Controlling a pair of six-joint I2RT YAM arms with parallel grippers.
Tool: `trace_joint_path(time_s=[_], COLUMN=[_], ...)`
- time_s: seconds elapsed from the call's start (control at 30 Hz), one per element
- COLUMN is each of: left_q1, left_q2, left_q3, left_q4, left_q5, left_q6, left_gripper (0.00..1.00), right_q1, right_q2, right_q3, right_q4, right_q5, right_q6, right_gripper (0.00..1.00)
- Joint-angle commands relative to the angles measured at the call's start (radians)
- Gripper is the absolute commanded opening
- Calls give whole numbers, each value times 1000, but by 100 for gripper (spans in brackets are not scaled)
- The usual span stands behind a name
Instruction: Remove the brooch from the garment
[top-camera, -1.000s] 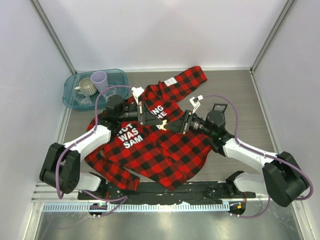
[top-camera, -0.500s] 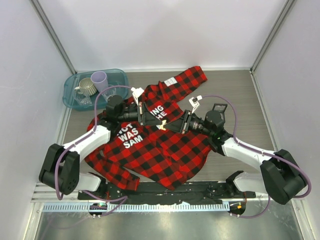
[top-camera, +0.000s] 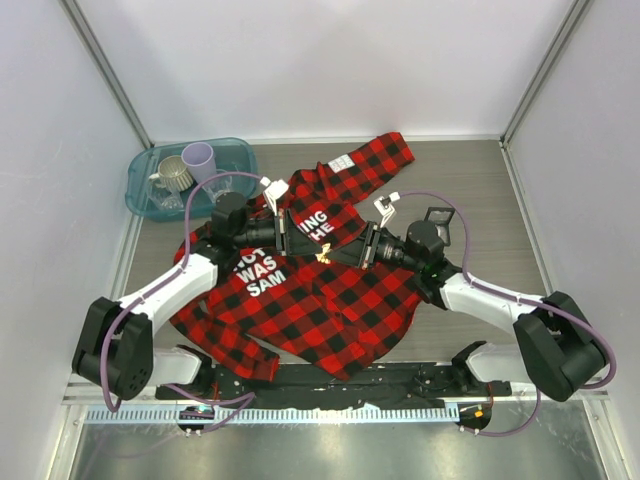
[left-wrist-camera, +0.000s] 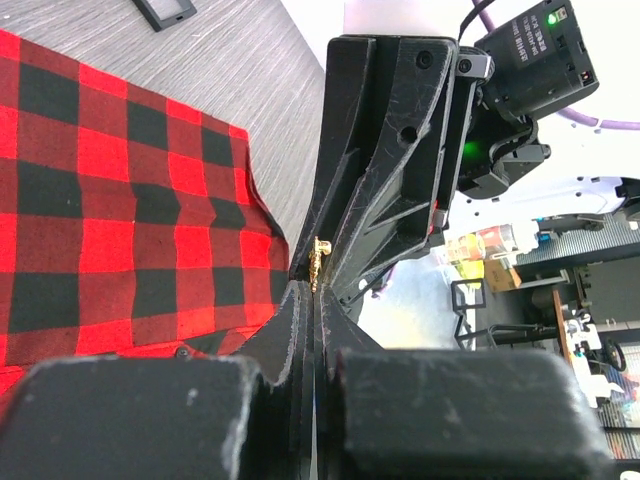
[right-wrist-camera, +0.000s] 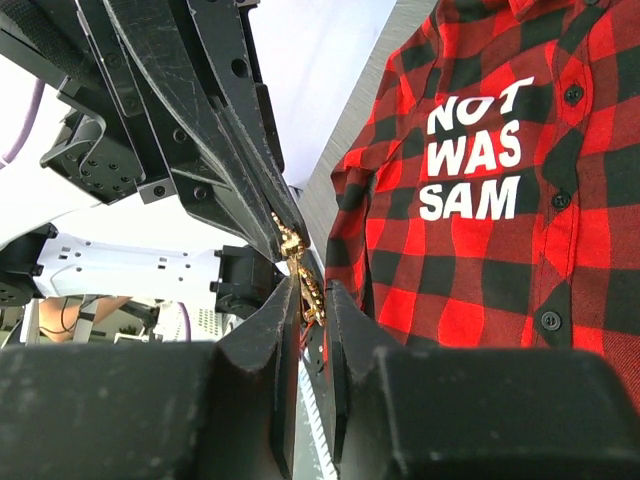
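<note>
**Brooch gripped; removal unconfirmed**

Garment (top-camera: 330, 310) lay spread on the bench (top-camera: 480, 190). Above its middle, left hand (left-wrist-camera: 312, 295) and right hand (right-wrist-camera: 308, 295) sat tip to tip, both pinching the brooch (left-wrist-camera: 320, 262). Whether it had cleared the garment: undeterminable.

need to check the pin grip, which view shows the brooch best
The right wrist view: the brooch is largest there, and its knobbly gold outline is readable. The left wrist view shows only a thin gold sliver, seen edge-on. In the top view it is a tiny yellow speck with no readable shape.
</note>
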Motion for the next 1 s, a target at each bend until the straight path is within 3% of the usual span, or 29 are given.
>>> trace_joint_path(time_s=[0.0, 0.63, 0.97], left_q1=[-20, -35, -35], left_q2=[-40, -74, -57], left_q3=[43, 50, 50], left_q4=[2, -63, -62], left_q5=[45, 6, -6], left_q6=[25, 89, 76], left_gripper=[0, 0, 0], right_q1=[-3, -3, -3], right_q2=[19, -7, -53], right_q3=[28, -13, -52], right_q4=[38, 24, 77], right_q5=[5, 89, 115], right_q6=[3, 66, 85], right_gripper=[18, 8, 19])
